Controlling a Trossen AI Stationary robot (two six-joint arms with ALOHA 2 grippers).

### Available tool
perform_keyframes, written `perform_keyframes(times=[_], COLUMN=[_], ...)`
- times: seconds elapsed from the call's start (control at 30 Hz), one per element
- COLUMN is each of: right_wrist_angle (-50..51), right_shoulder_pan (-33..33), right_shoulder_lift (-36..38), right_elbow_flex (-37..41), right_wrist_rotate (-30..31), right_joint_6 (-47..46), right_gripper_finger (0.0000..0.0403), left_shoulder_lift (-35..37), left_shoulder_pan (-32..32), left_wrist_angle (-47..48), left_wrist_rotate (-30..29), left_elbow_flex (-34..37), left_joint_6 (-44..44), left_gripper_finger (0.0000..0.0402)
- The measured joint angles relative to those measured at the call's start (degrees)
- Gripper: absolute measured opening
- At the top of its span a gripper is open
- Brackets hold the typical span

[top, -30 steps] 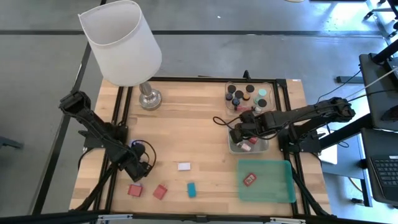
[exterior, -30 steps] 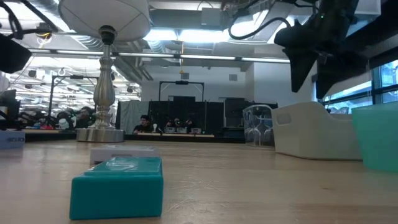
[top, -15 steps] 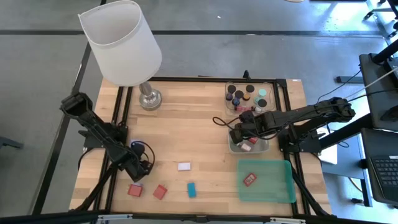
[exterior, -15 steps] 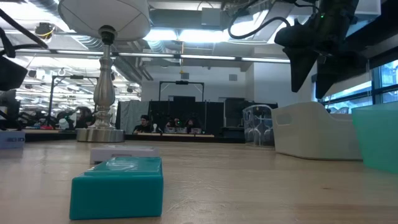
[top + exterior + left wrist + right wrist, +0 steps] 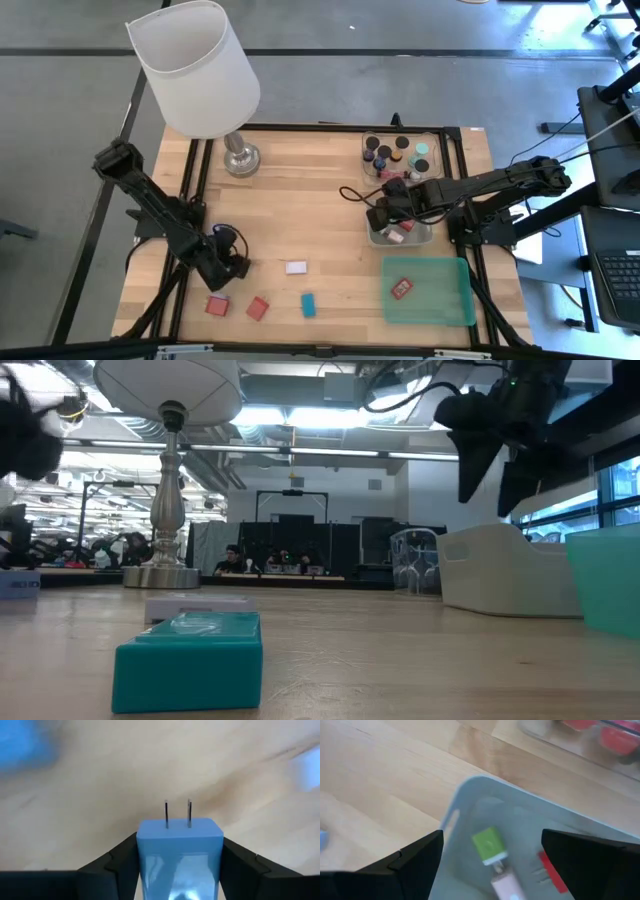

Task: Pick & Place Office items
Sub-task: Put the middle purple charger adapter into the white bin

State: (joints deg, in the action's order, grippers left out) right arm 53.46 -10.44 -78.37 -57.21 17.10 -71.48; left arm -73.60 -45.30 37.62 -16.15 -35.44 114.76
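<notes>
My left gripper [image 5: 232, 268] hangs over the near-left part of the table and is shut on a light blue plug block [image 5: 180, 852] with two metal prongs. My right gripper [image 5: 383, 215] is open above the grey tray [image 5: 425, 238]. In the right wrist view its fingers straddle a green block [image 5: 489, 842], a pink piece [image 5: 506, 890] and a red piece [image 5: 550, 870] lying in that tray. On the table lie two red blocks [image 5: 217, 305] [image 5: 258, 308], a teal block [image 5: 308, 305] and a white block [image 5: 296, 267]. My left gripper pinches the light blue plug block by its two opposite side faces [image 5: 145, 860], one finger [image 5: 117, 867] on each side. The prongs [image 5: 177, 813] point forward, away from the fingers, with the blurred tabletop beyond them. The block's rear is hidden between the fingers.
A clear tray [image 5: 432, 168] at the far right holds black cylinders with coloured caps. A green tray [image 5: 450, 300] at the near right holds a red piece [image 5: 402, 289]. The big white-shaded lamp [image 5: 195, 70] stands at the far left. Bare wood lies mid-table.
My left arm has shifted a little over the near-left of the table, and has just closed on the blue plug block. My right gripper has moved slightly toward the table's left above the grey tray. The loose blocks have stayed where they were.
</notes>
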Motion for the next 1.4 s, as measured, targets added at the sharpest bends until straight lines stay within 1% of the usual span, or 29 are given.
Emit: perform_keyframes(times=[0.13,0.2,0.27,0.33,0.43,0.5,0.57,0.63,0.7,0.77,0.83,0.9,0.97,1.13,1.2,1.3,1.4], right_wrist_angle=[-4.7,-8.0,-12.5,-18.5,-29.6,-37.9,-46.2,-54.2,-61.2,-67.6,-72.3,-75.9,-79.1,-87.5,-91.7,-98.1,-101.5], right_shoulder_pan=[0.0,0.0,0.0,0.1,0.6,1.3,1.9,2.6,3.3,3.7,3.8,3.8,3.8,4.0,4.0,4.0,4.0], right_shoulder_lift=[0.0,0.0,0.0,0.0,0.0,0.0,0.0,0.0,0.0,0.0,0.0,0.0,0.0,0.0,0.0,0.0,0.0], right_elbow_flex=[0.0,0.0,0.0,0.0,0.0,0.0,0.0,0.0,0.0,0.0,0.0,0.0,0.0,0.0,0.0,0.0,0.0], right_wrist_rotate=[-0.2,-0.2,-0.2,-0.2,-1.8,-3.9,-5.8,-7.0,-7.5,-7.5,-7.5,-7.5,-7.7,-9.5,-10.0,-10.6,-10.7], right_joint_6=[0.0,0.1,0.1,0.7,4.3,7.2,9.9,11.7,13.0,15.5,19.3,22.0,22.9,22.5,20.8,19.3,17.4], right_gripper_finger=[0.0341,0.0341,0.0341,0.0341,0.0341,0.0341,0.0341,0.0341,0.0341,0.0341,0.0341,0.0341,0.0341,0.0341,0.0341,0.0341,0.0341], left_shoulder_lift=[5.6,8.6,11.3,13.6,16.0,16.8,17.0,17.0,16.4,15.4,14.8,14.3,14.1,12.9,11.9,9.8,6.9], left_shoulder_pan=[0.0,0.0,0.0,0.0,0.1,0.6,1.6,3.0,4.8,6.7,8.9,11.3,13.5,20.4,23.4,27.3,30.3], left_wrist_angle=[-2.4,-4.1,-6.9,-11.2,-20.9,-29.1,-38.4,-48.0,-57.1,-66.3,-76.0,-83.9,-89.5,-102.0,-107.1,-111.6,-111.1], left_wrist_rotate=[-17.3,-26.9,-36.3,-45.3,-55.9,-59.8,-60.6,-59.2,-55.5,-53.1,-51.7,-48.5,-42.2,-20.5,-12.0,-2.3,3.8], left_elbow_flex=[0.0,0.0,0.0,0.0,0.0,0.0,0.0,0.0,-0.1,-0.1,-0.1,-0.1,-0.1,-0.1,-0.1,-0.6,-4.0], left_joint_6=[-2.1,-6.6,-14.2,-24.4,-44.3,-60.5,-77.3,-92.9,-106.4,-115.9,-122.2,-127.6,-132.3,-141.6,-145.1,-147.5,-146.0], left_gripper_finger=[0.0206,0.0206,0.0206,0.0206,0.0206,0.0206,0.0206,0.0206,0.0206,0.0206,0.0206,0.0206,0.0206,0.0206,0.0206,0.0206,0.0206])
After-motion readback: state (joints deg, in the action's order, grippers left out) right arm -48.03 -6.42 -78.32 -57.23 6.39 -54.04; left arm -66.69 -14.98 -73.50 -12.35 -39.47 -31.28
